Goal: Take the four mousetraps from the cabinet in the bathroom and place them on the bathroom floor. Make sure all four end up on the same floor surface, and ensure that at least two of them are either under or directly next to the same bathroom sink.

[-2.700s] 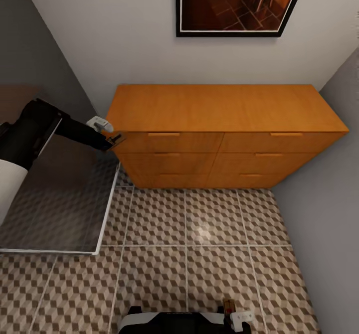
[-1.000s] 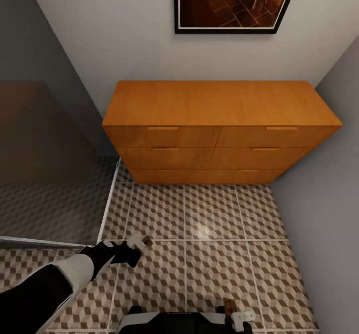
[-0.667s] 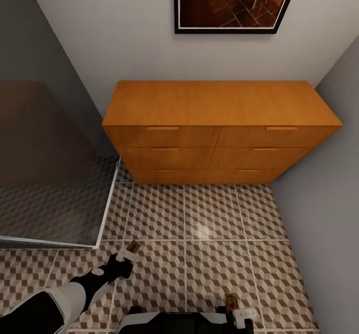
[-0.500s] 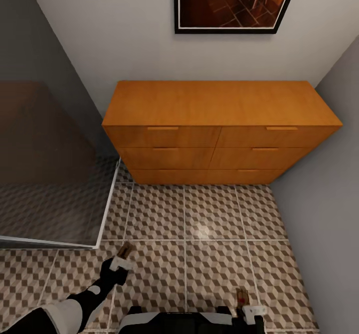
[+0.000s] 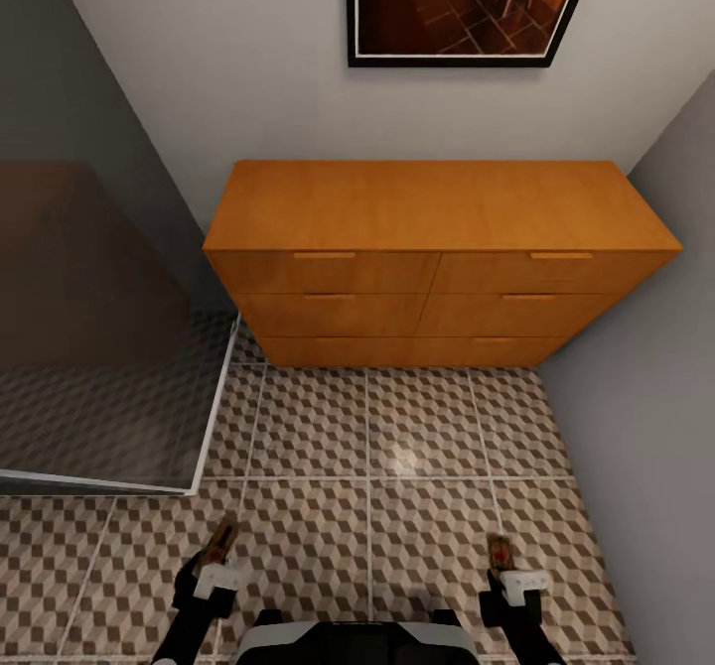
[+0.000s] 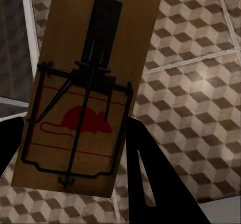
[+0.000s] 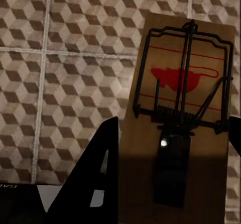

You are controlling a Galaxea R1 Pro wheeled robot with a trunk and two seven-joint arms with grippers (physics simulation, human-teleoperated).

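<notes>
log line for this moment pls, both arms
left gripper: shut on mousetrap | right gripper: shut on second mousetrap | both low over bathroom floor | cabinet drawers shut

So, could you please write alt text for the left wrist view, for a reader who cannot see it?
The left gripper holds a brown wooden mousetrap with a black wire spring and a red mouse drawing. Behind it lies the cube-patterned bathroom floor.

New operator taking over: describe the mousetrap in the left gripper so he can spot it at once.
Start from the orange-brown cabinet against the back wall, then drop down over the cube-patterned bathroom floor to the left gripper. The mousetrap sticks out of it: a brown board with a black wire spring and a red mouse print.
</notes>
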